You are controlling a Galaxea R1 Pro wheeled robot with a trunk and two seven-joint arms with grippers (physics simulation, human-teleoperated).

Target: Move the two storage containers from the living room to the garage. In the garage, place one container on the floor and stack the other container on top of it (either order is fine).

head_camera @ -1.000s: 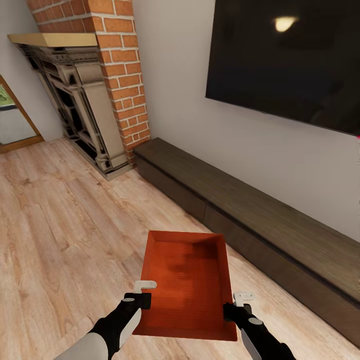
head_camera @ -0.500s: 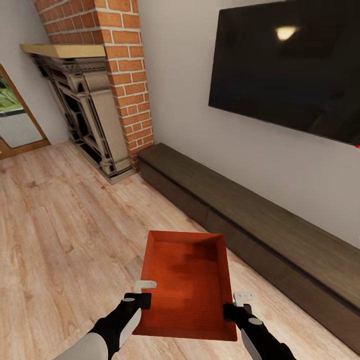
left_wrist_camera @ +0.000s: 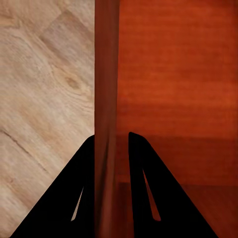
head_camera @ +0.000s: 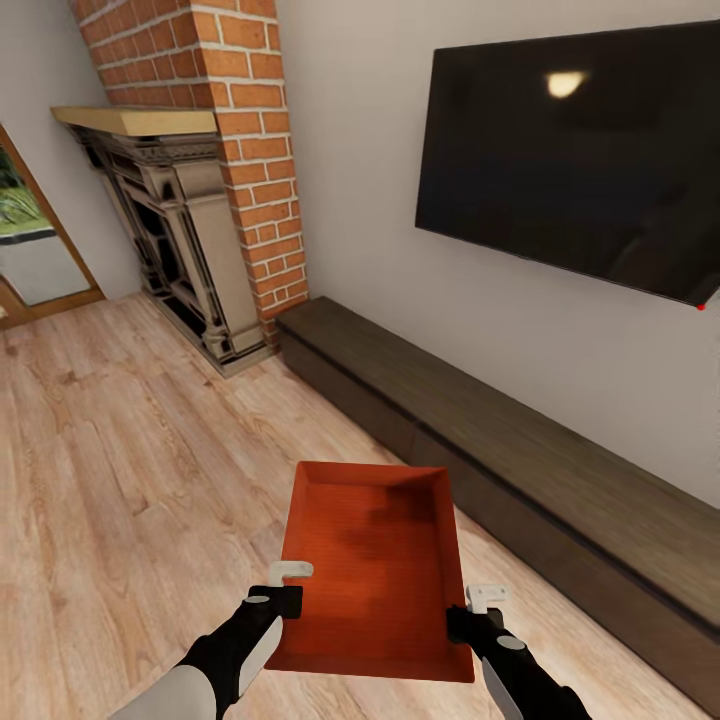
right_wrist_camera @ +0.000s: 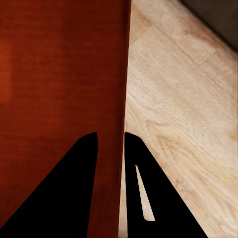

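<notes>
The long dark bench (head_camera: 520, 440) runs along the wall under the big black TV (head_camera: 580, 150), close on the robot's right, so I think a wide turn could bump the red bin (head_camera: 375, 560) on it and knock it loose. The bin hangs over the wood floor (head_camera: 120, 480), in front of the robot. Both arms reach forward and low. The left gripper (left_wrist_camera: 113, 144) pinches the bin's left wall, and the right gripper (right_wrist_camera: 110, 139) pinches the right wall
</notes>
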